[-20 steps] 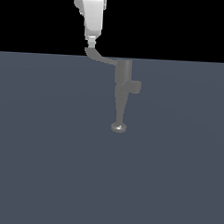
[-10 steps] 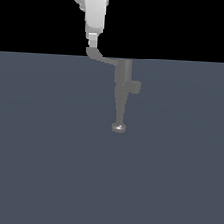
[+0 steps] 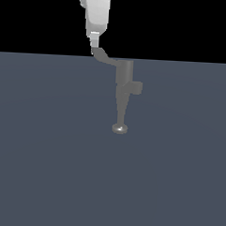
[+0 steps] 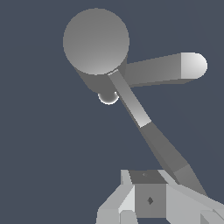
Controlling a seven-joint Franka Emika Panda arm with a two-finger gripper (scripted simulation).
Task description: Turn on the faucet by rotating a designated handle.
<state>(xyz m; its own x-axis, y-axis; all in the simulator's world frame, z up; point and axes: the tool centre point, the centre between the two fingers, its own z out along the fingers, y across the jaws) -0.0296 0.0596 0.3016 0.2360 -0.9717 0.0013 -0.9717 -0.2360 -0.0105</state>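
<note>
The grey faucet point(image 3: 123, 82) stands upright in the middle of the exterior view, with its shiny disc point(image 3: 119, 129) at the bottom and a short side stub point(image 3: 136, 87) toward the exterior view's right. The thin curved handle point(image 3: 106, 58) projects from the top toward the exterior view's left. My white gripper point(image 3: 93, 41) comes down from above and meets the handle's tip. Its fingers look pressed together and hold nothing. In the wrist view the faucet's round top point(image 4: 96, 41), the handle point(image 4: 144, 127) and the stub point(image 4: 166, 68) show, and the handle runs alongside my gripper point(image 4: 148, 201).
The faucet stands on a flat dark blue-grey surface point(image 3: 47, 153) that fills the lower part of the exterior view. Behind it is plain black background. No other objects show.
My gripper has shifted slightly toward the exterior view's right, staying at the handle's tip. The handle has begun to turn, its tip swinging the same way.
</note>
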